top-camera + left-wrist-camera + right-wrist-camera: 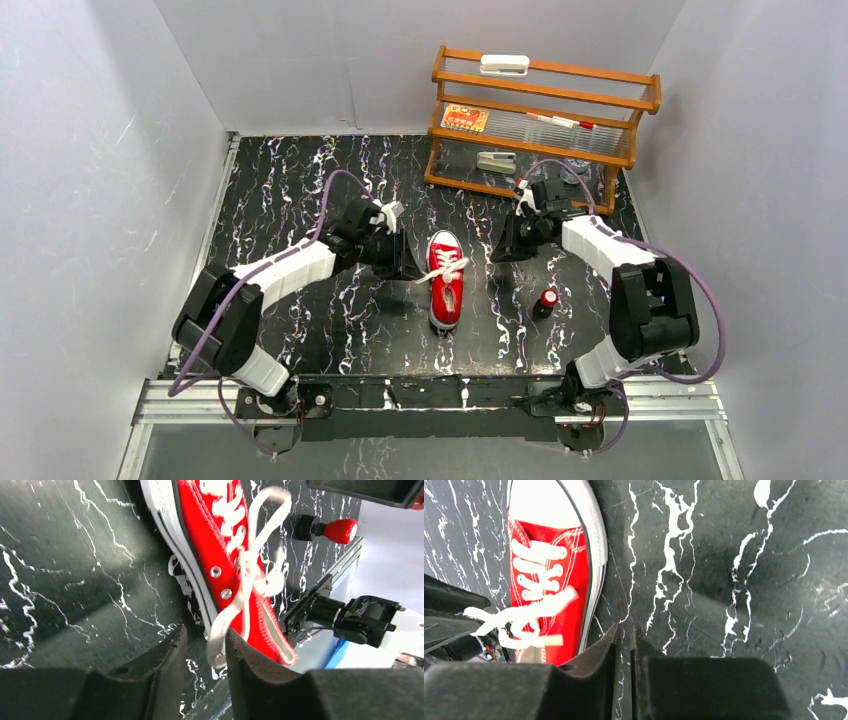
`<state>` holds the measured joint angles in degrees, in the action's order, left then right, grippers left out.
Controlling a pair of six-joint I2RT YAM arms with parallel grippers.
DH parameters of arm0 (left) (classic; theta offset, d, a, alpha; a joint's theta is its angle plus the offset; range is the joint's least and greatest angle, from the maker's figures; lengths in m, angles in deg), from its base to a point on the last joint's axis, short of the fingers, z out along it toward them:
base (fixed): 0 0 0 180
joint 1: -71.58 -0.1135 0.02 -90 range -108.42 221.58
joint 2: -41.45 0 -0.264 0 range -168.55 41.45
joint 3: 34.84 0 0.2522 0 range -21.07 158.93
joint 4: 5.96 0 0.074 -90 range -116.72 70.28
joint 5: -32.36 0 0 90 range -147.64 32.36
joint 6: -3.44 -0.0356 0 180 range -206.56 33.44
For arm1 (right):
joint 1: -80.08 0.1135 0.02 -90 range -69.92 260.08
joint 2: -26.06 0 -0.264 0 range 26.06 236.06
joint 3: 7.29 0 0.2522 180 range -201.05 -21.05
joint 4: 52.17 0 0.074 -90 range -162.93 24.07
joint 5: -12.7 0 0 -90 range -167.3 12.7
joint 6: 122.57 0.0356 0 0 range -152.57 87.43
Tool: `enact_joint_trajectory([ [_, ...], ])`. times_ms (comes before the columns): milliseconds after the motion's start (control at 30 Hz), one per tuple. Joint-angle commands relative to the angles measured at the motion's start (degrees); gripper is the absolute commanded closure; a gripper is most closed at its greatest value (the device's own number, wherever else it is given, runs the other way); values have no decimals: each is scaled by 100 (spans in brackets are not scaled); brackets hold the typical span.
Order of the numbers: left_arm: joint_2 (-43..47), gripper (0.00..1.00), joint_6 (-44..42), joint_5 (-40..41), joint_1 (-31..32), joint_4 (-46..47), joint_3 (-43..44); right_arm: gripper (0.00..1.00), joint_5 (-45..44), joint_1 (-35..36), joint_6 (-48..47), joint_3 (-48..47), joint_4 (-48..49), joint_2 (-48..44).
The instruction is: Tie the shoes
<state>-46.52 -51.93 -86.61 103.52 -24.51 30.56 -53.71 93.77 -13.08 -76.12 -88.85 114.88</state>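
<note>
The red sneaker (446, 282) with white laces stands in the middle of the black marbled table, toe cap toward the back. Its laces are knotted, with a loop trailing off to the left. My left gripper (406, 264) is just left of the shoe. In the left wrist view its jaws (205, 632) stand apart, and the end of a white lace loop (220, 630) hangs loose between them, close to the right finger. My right gripper (506, 250) is to the shoe's right. Its jaws (626, 628) are parted by a narrow slit over bare table, beside the shoe (549, 570).
A small red-and-black cylinder (546, 301) stands right of the shoe. A wooden rack (540, 120) with small items sits at the back right. White walls close in the table on three sides.
</note>
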Motion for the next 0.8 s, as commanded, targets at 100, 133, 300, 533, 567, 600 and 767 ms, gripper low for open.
enact_joint_trajectory([
  [100, 1047, 46, -579, 252, -48, -967, -15, 55, -314, 4, -145, -500, -668, -881],
  [133, 1301, 42, -622, 321, -75, -1023, -65, 51, -288, 10, -199, -502, -705, -1015],
  [300, 2175, 26, -668, 612, -149, -1505, -207, 19, -263, 6, -338, -426, -797, -1713],
  [533, 2869, 2, -774, 1311, -180, -2325, 292, 2, -1257, 0, -154, -1185, -1892, -2423],
  [567, 2956, 2, -797, 1498, -185, -2496, 530, 1, -1450, -3, -194, -1368, -2038, -2541],
  [600, 3025, 2, -820, 1659, -188, -2587, 765, 1, -1616, -3, -260, -1539, -2162, -2656],
  [767, 3168, 2, -957, 2780, -189, -3037, 2411, 1, -2270, -5, -587, -2881, -2904, -3031],
])
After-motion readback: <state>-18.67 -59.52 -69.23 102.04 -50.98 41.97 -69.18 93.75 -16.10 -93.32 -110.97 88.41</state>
